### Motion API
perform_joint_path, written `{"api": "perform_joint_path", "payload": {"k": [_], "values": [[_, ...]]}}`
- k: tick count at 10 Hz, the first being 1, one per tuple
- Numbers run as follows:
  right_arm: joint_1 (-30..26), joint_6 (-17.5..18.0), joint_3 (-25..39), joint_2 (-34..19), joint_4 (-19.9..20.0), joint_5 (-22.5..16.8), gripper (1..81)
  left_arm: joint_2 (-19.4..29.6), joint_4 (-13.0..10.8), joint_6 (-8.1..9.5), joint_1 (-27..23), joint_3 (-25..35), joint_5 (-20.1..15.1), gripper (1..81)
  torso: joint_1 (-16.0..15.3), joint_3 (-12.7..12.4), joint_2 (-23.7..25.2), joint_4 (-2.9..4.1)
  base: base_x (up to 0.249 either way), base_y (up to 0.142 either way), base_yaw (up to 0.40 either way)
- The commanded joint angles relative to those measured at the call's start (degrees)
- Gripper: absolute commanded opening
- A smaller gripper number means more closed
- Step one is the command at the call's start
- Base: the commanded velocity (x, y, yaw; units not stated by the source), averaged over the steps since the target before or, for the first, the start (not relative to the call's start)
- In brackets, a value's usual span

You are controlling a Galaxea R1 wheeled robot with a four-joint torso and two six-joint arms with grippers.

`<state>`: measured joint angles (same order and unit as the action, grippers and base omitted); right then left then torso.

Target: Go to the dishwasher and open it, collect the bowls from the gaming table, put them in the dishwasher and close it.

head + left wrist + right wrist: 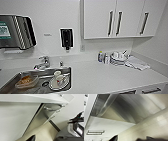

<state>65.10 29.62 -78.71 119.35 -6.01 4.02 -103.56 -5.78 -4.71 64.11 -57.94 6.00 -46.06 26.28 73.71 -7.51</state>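
Under the front edge of the counter [100,76]: the dishwasher [137,107], grey and shiny. Looks shut, judging from the flat steel front. Near the top of that front, a long round bar handle [105,105], sticking out a little with a gap behind it.

Up on the counter, at the left front corner, a sink [10,85] with a cup [58,76] on a plate and a tub of food [26,81]. By the back edge, near the right corner, a pile of dishes [118,58] with a folded cloth [137,63] just beside it.

Well away from the steel front, a dark tip of the left gripper [32,138] and a dark tip of the right gripper [114,138]. Cannot tell if either one is spread or pressed together. Nothing seen pinched in them.

Probably a heavy door, hard and stiff, hinged at the bottom. Smooth steel, so likely slippery on the flat part. Best taken by the bar, near its middle, with a good wrap around it. Then likely a steady pull out and down, not a jerk. Not easy to break, but easy to let slip.
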Motion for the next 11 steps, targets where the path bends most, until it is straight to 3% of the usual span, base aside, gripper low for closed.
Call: {"api": "perform_joint_path", "payload": {"k": [1, 2, 3, 4, 9, 11], "values": [[-6.6, 1.5, 3.0, -3.8, 0.5, -1.1, 81.1, 2.6, -0.7, -0.30, -5.6, 4.2, -1.3, 81.1, -3.6, 5.3, 5.7, 0.00, 0.000, 0.000, 0.000], [-7.2, 1.9, 3.5, -4.4, 0.5, -1.1, 81.1, 2.7, -0.7, -0.30, -5.6, 4.2, -1.3, 81.1, -4.7, 5.9, 7.3, 0.00, 0.000, 0.000, 0.000], [-8.2, 2.5, 4.3, -4.9, 0.5, -1.1, 81.1, 3.0, -0.7, -0.30, -5.6, 4.2, -1.3, 81.1, -5.9, 3.2, 9.1, 0.00, 0.000, 0.000, 0.000], [-9.1, 3.1, 5.4, -5.1, 0.5, -1.1, 81.1, 3.5, -0.7, -0.30, -5.6, 4.2, -1.3, 81.1, -3.0, 4.4, 4.7, 0.00, 0.000, 0.000, 0.000], [-14.8, 6.5, 7.8, -6.0, 0.6, -2.2, 81.1, 5.3, -0.4, -0.30, -6.2, 5.3, -0.7, 81.1, -3.6, 5.1, 5.5, 0.00, 0.000, 0.000, 0.000], [-18.4, 9.3, 7.4, -5.0, 0.5, -5.4, 81.1, 5.1, 0.0, -0.30, -6.2, 5.2, -0.7, 81.1, -3.6, 5.1, 5.5, 0.00, 0.000, 0.000, 0.000]]}}
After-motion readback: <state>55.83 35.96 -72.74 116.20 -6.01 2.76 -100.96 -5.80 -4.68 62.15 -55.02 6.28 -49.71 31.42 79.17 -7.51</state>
